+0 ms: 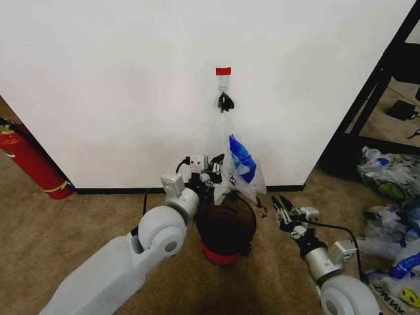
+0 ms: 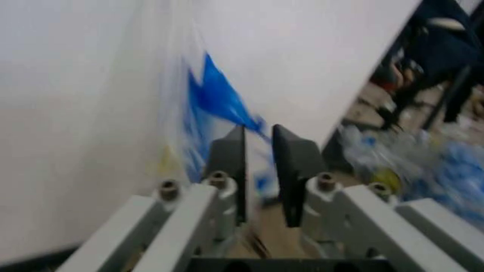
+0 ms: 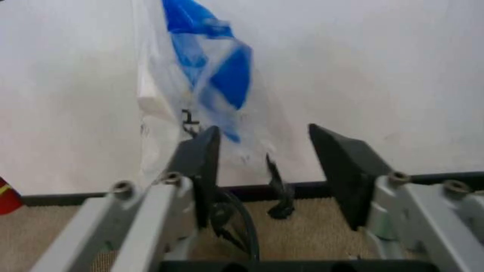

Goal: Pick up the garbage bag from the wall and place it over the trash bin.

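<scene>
The garbage bag (image 1: 240,164) hangs from a small hook (image 1: 224,83) on the white wall (image 1: 118,79), below a red tape strip (image 1: 223,71). It is translucent with a blue patch (image 2: 215,96). Its lower end drapes just above the trash bin (image 1: 225,231), a black bin with a red base that stands on the carpet. My left gripper (image 1: 215,172) is at the bag's left edge, and its fingers (image 2: 226,161) are nearly closed on the thin plastic. To the right of the bin, my right gripper (image 1: 279,205) is open, facing the bag (image 3: 204,73) with nothing between its fingers (image 3: 344,170).
A red fire extinguisher (image 1: 33,161) leans at the wall's left end. Heaped similar bags (image 1: 394,177) lie on the carpet at the right, next to a black frame (image 1: 374,98). A black baseboard (image 3: 318,184) runs along the wall.
</scene>
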